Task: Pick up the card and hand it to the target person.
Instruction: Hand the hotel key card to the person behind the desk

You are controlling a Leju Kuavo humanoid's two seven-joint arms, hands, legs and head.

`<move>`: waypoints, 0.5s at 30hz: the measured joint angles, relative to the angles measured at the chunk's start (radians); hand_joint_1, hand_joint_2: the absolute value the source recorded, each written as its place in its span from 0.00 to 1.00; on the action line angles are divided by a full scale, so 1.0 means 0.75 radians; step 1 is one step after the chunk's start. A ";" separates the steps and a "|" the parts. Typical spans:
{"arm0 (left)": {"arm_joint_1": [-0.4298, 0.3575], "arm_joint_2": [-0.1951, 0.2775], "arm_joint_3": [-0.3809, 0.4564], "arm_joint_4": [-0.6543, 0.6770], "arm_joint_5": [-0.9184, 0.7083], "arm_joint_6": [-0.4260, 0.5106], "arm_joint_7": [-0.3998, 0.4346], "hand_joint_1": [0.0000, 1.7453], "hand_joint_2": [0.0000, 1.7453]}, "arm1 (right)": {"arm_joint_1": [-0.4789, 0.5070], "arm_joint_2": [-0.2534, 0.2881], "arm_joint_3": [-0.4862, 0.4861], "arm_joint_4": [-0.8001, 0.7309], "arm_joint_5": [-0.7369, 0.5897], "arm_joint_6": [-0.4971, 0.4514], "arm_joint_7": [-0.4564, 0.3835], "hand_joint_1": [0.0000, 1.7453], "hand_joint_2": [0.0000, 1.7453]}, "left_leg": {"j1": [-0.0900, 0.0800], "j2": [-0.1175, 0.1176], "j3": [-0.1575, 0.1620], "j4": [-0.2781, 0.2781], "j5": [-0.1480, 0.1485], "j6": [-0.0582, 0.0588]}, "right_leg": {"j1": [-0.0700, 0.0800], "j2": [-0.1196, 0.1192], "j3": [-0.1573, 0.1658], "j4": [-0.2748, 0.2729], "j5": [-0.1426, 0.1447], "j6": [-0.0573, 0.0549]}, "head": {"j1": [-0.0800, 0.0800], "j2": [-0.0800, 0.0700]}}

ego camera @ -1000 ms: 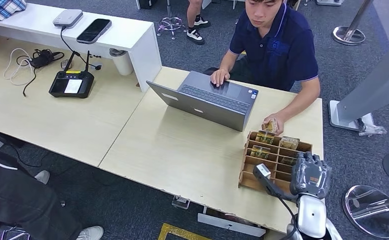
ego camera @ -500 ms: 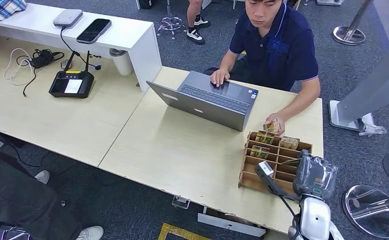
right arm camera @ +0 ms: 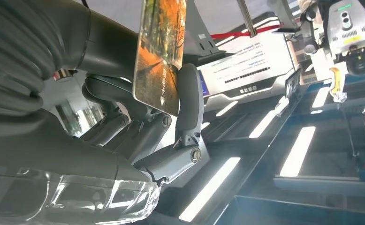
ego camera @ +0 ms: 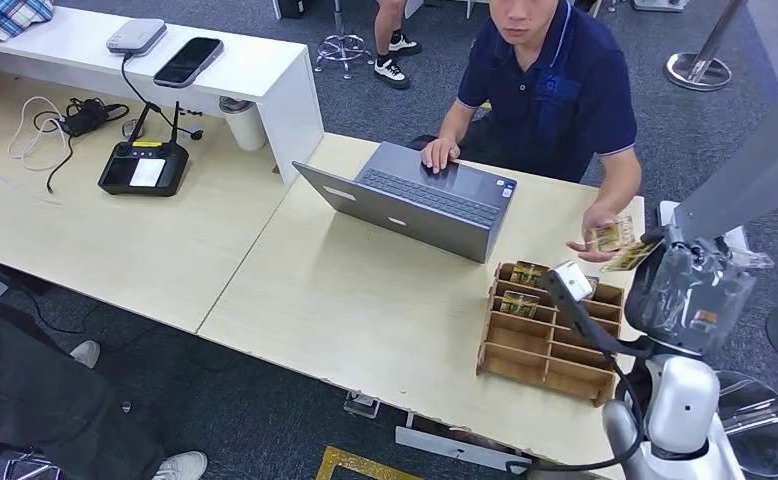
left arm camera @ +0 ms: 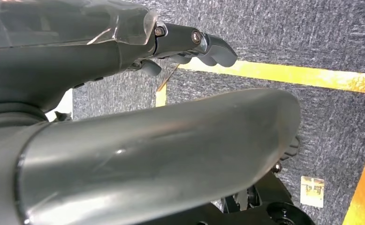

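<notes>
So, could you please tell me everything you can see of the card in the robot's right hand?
The card is thin, flat and glossy, printed with an orange autumn-like picture and small white marks near one corner. The right hand pinches it between thumb and fingers, raised above the far right corner of the table, past the wooden rack. In the head view it sticks out from the hand towards the person's hand, which holds another card; the two look close, but contact is unclear.

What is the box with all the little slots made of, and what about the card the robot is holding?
The slotted box looks like thin, unpainted wood: pale brown flat slats with darker edges. The card in the right hand seems to be stiff glossy plastic or coated card, since it stays flat and carries a shiny printed autumn picture. I cannot tell which.
</notes>
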 joint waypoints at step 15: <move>-0.027 0.019 -0.054 -0.019 -0.016 0.012 0.027 0.00 0.00 | -0.379 0.227 -0.056 0.584 0.012 -0.023 0.039 0.19 1.00 | 0.000 0.000 0.000 0.000 0.001 0.000 | 0.000 0.000 0.000 0.000 0.001 -0.001 | 0.000 0.000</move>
